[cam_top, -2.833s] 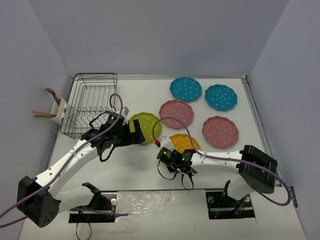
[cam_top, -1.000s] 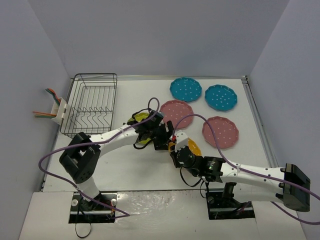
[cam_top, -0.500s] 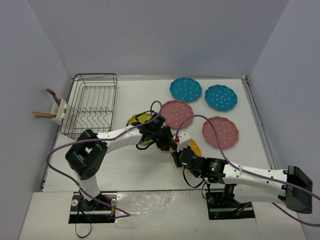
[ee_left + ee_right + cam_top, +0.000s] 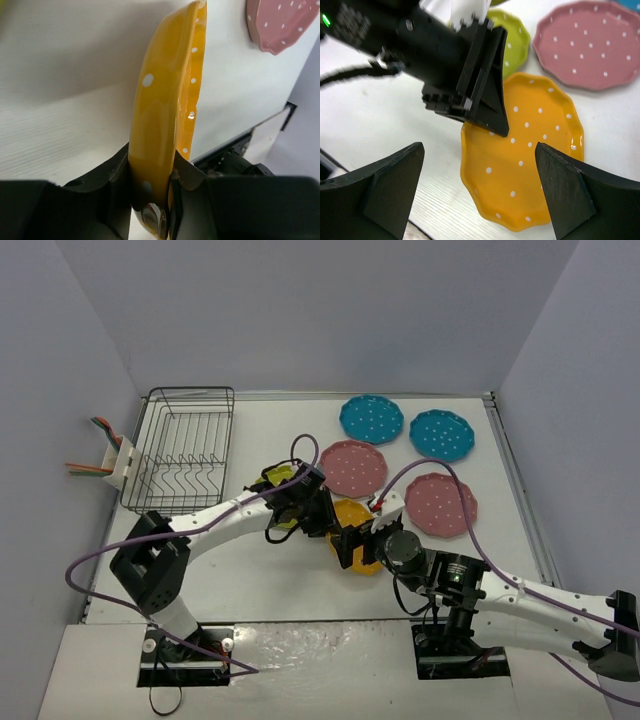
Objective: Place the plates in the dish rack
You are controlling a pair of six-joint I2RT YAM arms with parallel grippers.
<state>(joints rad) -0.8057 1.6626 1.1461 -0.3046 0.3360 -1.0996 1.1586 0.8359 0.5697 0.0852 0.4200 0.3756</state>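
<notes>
White table, pale grey-violet walls on three sides. The dish rack stands by the left wall. The orange plate is well to the rack's right and nearer the arm bases, dotted face up. It is round, so has no long side, and it shows edge-on to the left wrist camera. The left gripper is clamped on its rim; the right gripper, beyond the plate from the rack, stands wide, holding nothing

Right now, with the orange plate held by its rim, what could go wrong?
1. The left gripper pinches the orange plate only at its rim, so the plate may pivot or slip.
2. The open right gripper hangs close to the plate and might knock it when pulling back.
</notes>
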